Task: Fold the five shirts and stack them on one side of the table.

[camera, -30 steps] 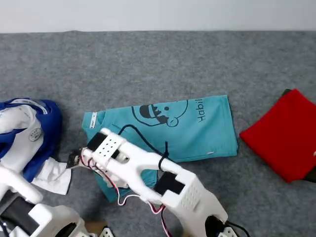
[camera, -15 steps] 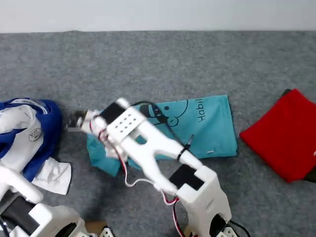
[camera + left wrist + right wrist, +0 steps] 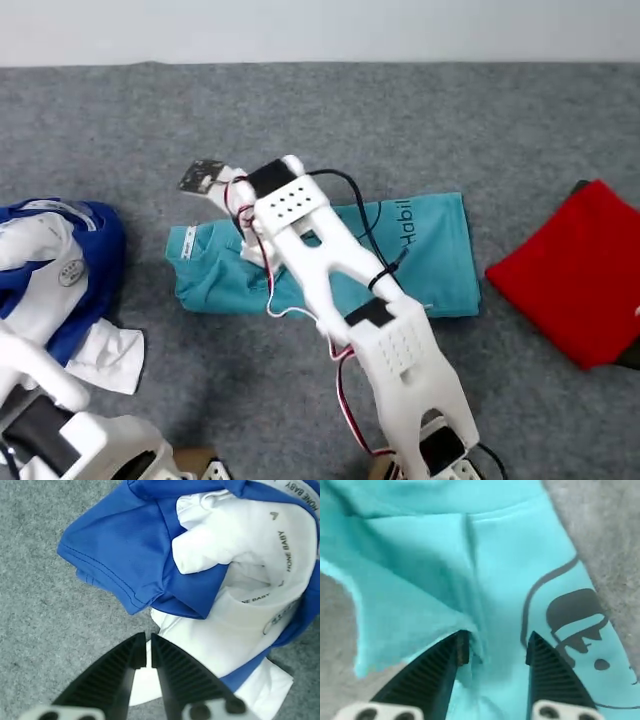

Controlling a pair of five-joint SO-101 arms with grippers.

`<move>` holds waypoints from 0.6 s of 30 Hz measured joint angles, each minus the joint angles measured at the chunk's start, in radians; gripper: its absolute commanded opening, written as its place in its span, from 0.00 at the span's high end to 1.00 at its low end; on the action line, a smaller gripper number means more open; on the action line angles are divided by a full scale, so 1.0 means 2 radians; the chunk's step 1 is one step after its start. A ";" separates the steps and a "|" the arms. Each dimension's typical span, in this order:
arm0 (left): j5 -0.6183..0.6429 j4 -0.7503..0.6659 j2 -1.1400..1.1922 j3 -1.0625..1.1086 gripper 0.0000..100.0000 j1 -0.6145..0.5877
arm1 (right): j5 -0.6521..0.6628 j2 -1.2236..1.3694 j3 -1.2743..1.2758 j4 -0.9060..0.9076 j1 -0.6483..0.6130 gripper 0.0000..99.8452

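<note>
Right arm over the teal shirt, left arm by the blue-and-white pile.
I see the right gripper (image 3: 496, 649) with jaws apart above the teal shirt (image 3: 430, 260), a raised fold beside one finger. The shirt lies mid-table, its left end rumpled. The left gripper (image 3: 147, 649) is closed on nothing, over the blue and white shirts (image 3: 55, 265) at the table's left edge. A folded red shirt (image 3: 575, 275) lies at the right.

A teal shirt (image 3: 430, 262) with a dark cartoon print lies partly folded in the middle, its left end rumpled. A red shirt (image 3: 585, 275) lies folded flat at the right edge. At the left edge, a blue shirt (image 3: 97, 246) and a white shirt (image 3: 38, 275) lie crumpled together.
</note>
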 measured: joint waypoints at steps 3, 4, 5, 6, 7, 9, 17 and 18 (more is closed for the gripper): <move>0.000 0.000 0.000 0.000 0.96 0.000 | -0.003 0.044 -0.033 0.000 0.015 0.79; 0.000 0.000 0.000 0.000 0.96 0.000 | -0.003 0.057 -0.045 0.002 0.019 0.79; 0.000 0.000 0.000 0.000 0.96 0.000 | -0.003 0.067 -0.059 0.009 0.024 0.79; 0.000 0.000 0.000 0.000 0.96 0.000 | -0.003 0.076 -0.077 0.018 0.028 0.79; 0.000 0.000 0.000 0.000 0.96 0.000 | -0.003 0.082 -0.095 0.028 0.031 0.79; 0.000 0.000 0.000 0.000 0.96 0.000 | -0.003 0.084 -0.137 0.052 0.033 0.79; 0.000 0.000 0.000 0.000 0.96 0.002 | -0.004 0.052 -0.233 0.093 0.022 0.97; 0.001 0.000 0.000 0.000 0.96 0.005 | -0.005 0.038 -0.226 0.093 0.014 0.99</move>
